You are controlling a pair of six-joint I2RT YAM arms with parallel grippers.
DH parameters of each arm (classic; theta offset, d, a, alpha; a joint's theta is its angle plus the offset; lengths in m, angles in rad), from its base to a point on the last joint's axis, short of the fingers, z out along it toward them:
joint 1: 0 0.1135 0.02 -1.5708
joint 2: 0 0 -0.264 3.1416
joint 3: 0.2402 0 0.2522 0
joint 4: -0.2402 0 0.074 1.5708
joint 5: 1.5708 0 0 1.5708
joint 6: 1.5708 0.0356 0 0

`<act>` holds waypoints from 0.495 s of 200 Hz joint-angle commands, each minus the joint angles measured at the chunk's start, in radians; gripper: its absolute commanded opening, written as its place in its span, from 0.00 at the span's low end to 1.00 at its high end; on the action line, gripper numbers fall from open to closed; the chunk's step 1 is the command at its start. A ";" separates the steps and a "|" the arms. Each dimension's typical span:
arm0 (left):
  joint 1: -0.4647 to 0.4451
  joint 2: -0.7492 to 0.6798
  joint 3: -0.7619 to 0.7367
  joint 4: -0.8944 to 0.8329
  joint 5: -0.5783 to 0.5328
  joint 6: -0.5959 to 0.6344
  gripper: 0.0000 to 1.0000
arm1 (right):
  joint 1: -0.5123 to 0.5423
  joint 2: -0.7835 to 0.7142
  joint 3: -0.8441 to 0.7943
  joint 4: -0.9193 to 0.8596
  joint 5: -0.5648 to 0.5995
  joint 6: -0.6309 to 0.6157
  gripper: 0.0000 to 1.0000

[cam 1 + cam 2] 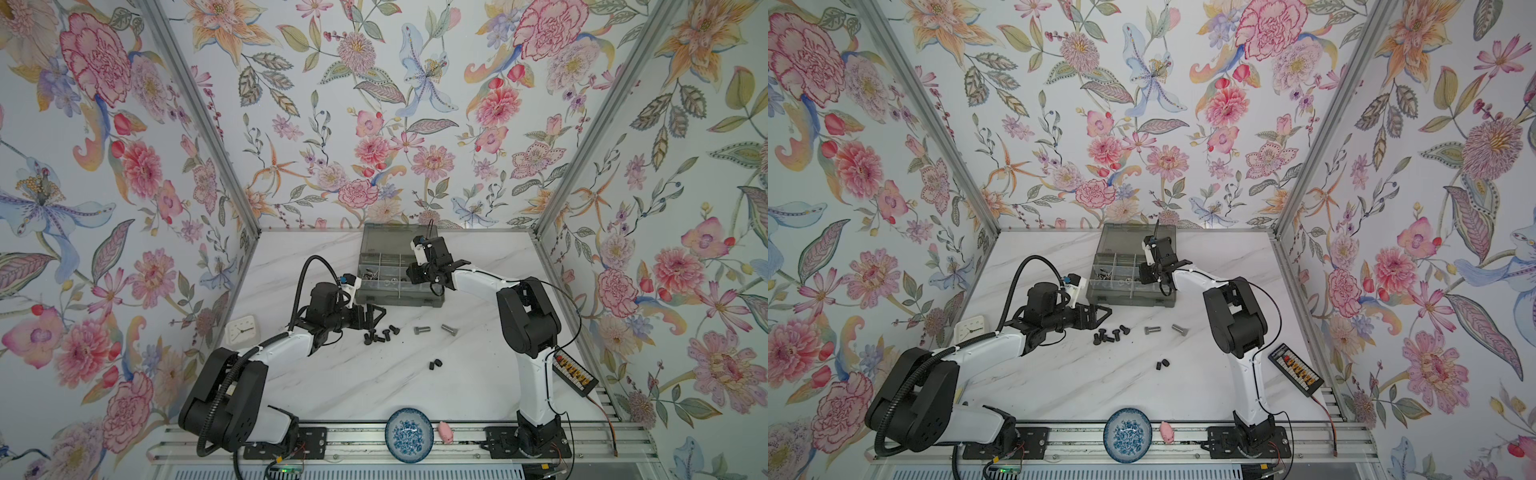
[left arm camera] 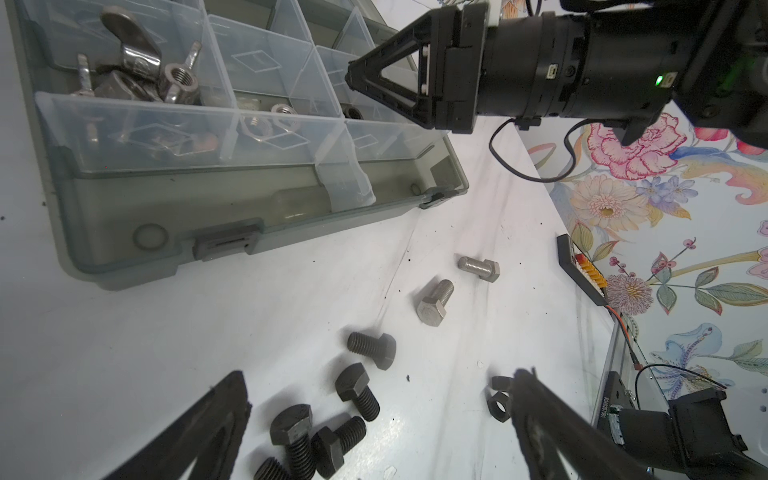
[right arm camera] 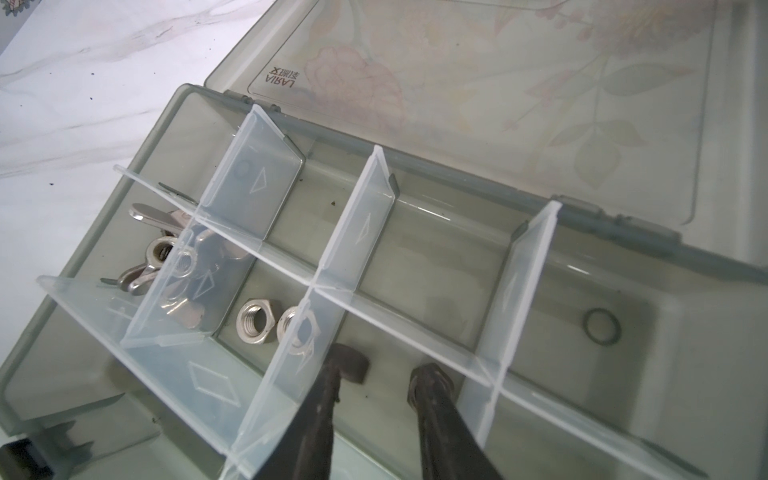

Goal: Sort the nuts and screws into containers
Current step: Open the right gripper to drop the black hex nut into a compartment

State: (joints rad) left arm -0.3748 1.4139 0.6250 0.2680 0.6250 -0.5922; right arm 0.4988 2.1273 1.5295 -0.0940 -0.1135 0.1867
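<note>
Right pincer (image 3: 382, 370) parted beside a matte black hex nut (image 3: 355, 363).

The organizer box (image 2: 166, 208) is smoky translucent plastic; wing nuts (image 2: 137, 54) are shiny metal, black screws (image 2: 357, 390) matt, the surface (image 1: 374, 386) smooth.

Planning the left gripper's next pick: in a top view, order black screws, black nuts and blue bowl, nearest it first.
1. black screws, just beside the left gripper
2. black nuts, mid-table
3. blue bowl, front rail
</note>
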 commanded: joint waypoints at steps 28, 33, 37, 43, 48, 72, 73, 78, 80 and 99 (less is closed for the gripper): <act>0.012 -0.001 -0.013 0.023 0.013 -0.008 0.99 | 0.003 -0.060 0.026 -0.088 0.009 -0.035 0.44; 0.012 0.000 -0.013 0.023 0.013 -0.006 0.99 | 0.006 -0.073 0.019 -0.092 0.008 -0.038 0.44; 0.012 0.000 -0.013 0.023 0.014 -0.007 0.99 | 0.008 -0.088 0.013 -0.095 0.006 -0.039 0.45; 0.012 0.003 -0.009 0.021 0.016 -0.005 0.99 | 0.009 -0.109 0.002 -0.101 0.005 -0.041 0.46; 0.011 0.005 -0.007 0.018 0.015 -0.005 0.99 | 0.012 -0.128 -0.007 -0.110 0.003 -0.041 0.47; 0.011 0.008 0.002 0.010 0.015 -0.004 0.99 | 0.019 -0.214 -0.056 -0.172 -0.019 -0.041 0.49; 0.012 0.008 0.003 0.011 0.014 -0.004 0.99 | 0.019 -0.219 -0.058 -0.174 -0.019 -0.041 0.49; 0.012 0.006 0.006 0.008 0.013 -0.005 0.99 | 0.022 -0.237 -0.070 -0.194 -0.021 -0.037 0.50; 0.010 0.005 0.007 0.006 0.013 -0.005 0.99 | 0.022 -0.245 -0.074 -0.200 -0.021 -0.036 0.50; 0.011 -0.005 0.012 0.000 0.009 -0.007 0.99 | 0.027 -0.317 -0.130 -0.275 -0.025 -0.014 0.52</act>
State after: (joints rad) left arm -0.3748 1.4139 0.6243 0.2714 0.6250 -0.5922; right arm 0.5144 1.8992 1.4590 -0.2451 -0.1246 0.1604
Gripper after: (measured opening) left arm 0.994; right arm 0.508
